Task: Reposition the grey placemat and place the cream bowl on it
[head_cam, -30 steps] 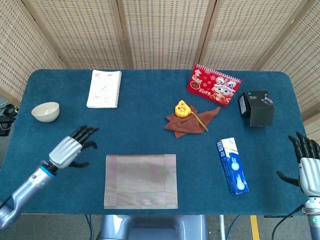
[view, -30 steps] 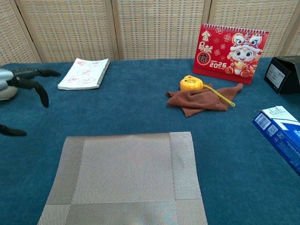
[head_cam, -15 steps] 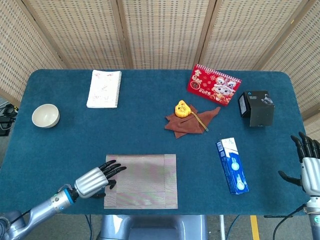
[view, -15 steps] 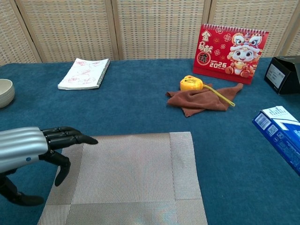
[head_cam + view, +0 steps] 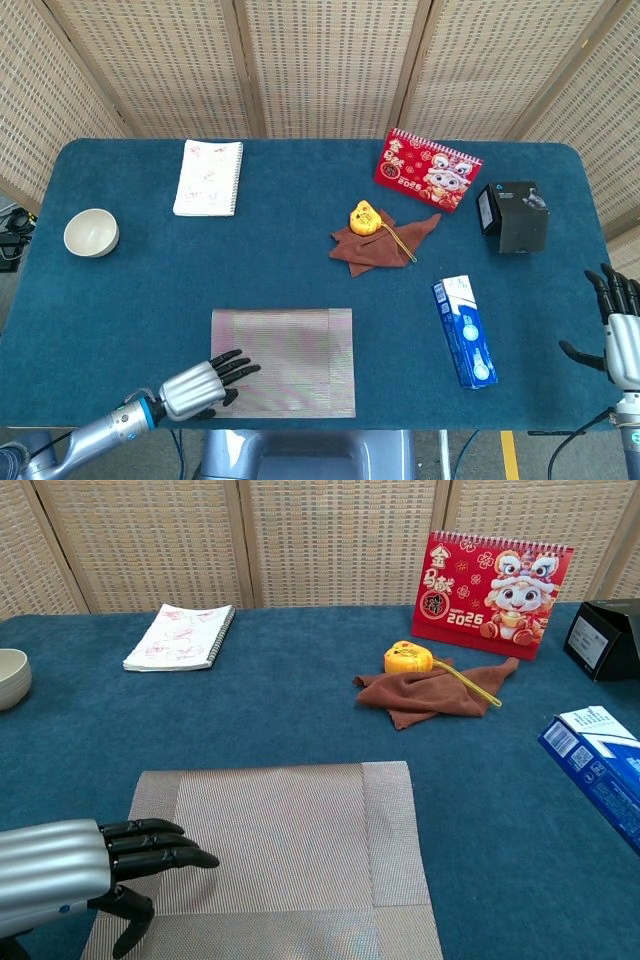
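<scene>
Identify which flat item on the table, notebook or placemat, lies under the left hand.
The grey placemat: the left hand reaches over its near-left corner, while the notebook lies far back.

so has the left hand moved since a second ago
Yes. The left hand has come toward the table's near edge: it was out on the blue cloth nearer the cream bowl, and now lies over the grey woven placemat's near-left corner.

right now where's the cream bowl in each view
Head view: the bowl sits near the table's left edge, apart from everything.
Chest view: only a part of it shows, cut by the left border.
Shared landmark: the notebook, to its right and further back in both.
</scene>
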`<action>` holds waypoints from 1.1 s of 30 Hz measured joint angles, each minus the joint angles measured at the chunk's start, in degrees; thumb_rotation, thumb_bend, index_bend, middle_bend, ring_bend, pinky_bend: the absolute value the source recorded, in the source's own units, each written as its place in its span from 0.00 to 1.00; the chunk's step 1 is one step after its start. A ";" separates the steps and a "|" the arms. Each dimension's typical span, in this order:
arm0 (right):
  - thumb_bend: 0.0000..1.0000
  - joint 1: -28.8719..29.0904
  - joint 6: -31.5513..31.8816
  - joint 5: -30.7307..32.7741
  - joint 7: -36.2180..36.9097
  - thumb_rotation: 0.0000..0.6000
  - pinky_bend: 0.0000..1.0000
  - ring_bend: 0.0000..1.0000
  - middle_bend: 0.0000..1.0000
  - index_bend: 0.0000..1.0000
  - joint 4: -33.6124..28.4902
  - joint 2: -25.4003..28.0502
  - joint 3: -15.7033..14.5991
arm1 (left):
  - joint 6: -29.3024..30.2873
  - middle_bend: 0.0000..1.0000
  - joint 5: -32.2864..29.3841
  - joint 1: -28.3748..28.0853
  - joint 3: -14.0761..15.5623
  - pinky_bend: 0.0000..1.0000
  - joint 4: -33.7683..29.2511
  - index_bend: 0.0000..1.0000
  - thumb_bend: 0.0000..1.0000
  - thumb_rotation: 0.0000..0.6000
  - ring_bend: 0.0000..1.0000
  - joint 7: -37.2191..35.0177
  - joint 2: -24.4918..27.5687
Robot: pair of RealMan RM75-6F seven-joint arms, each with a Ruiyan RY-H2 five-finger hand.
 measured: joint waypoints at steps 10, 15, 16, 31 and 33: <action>0.00 0.03 -0.15 0.08 -0.05 1.00 0.00 0.00 0.00 0.13 -0.02 0.01 -0.01 | 0.97 0.00 -0.37 0.62 1.24 0.00 0.23 0.52 0.24 1.00 0.00 -0.62 1.29; 0.00 0.01 -0.01 0.03 -0.20 1.00 0.00 0.00 0.00 0.13 -0.07 -0.04 -0.01 | 1.21 0.00 -0.70 0.63 0.97 0.00 0.71 0.52 0.25 1.00 0.00 -0.92 0.89; 0.00 -0.01 0.01 0.04 -0.21 1.00 0.00 0.00 0.00 0.13 -0.08 -0.04 0.00 | 1.24 0.00 -0.73 0.62 0.93 0.00 0.77 0.52 0.25 1.00 0.00 -0.96 0.81; 0.00 -0.03 0.02 0.11 0.24 1.00 0.00 0.00 0.00 0.13 0.00 0.11 0.11 | 0.00 0.00 -1.25 -0.28 0.58 0.00 0.70 0.52 0.39 1.00 0.00 -1.01 -0.11; 0.00 -0.04 -0.01 0.12 0.32 1.00 0.00 0.00 0.00 0.13 -0.01 0.13 0.11 | -0.07 0.00 -1.22 -0.37 0.63 0.00 0.67 0.51 0.42 1.00 0.00 -1.02 -0.19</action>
